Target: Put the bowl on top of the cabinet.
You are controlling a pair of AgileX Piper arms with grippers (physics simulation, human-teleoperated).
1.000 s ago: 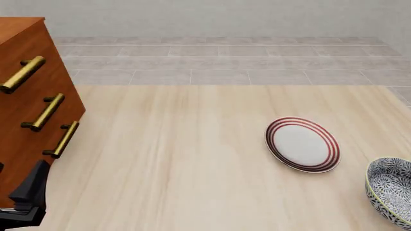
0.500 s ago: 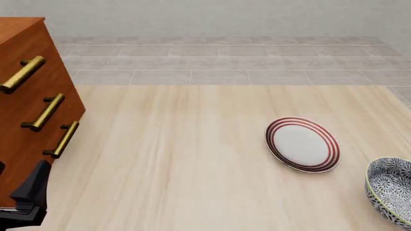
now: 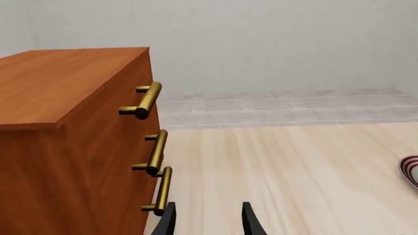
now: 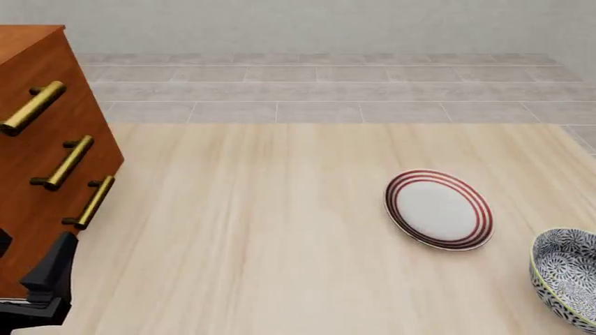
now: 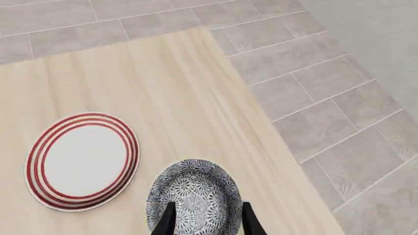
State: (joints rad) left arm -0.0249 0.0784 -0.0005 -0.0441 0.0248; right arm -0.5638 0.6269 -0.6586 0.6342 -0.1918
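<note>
bowl (image 4: 566, 276) upright (mouth up), round

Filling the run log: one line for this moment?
bowl: on table, ungrasped | right gripper: open above bowl | left gripper: open beside cabinet

Pale wood table (image 4: 279, 230), grey tiled floor (image 4: 326, 91), plain light wall (image 4: 326, 24).

Open table (image 4: 279, 230) between cabinet (image 4: 38, 139) and plate (image 4: 437, 209).
</note>
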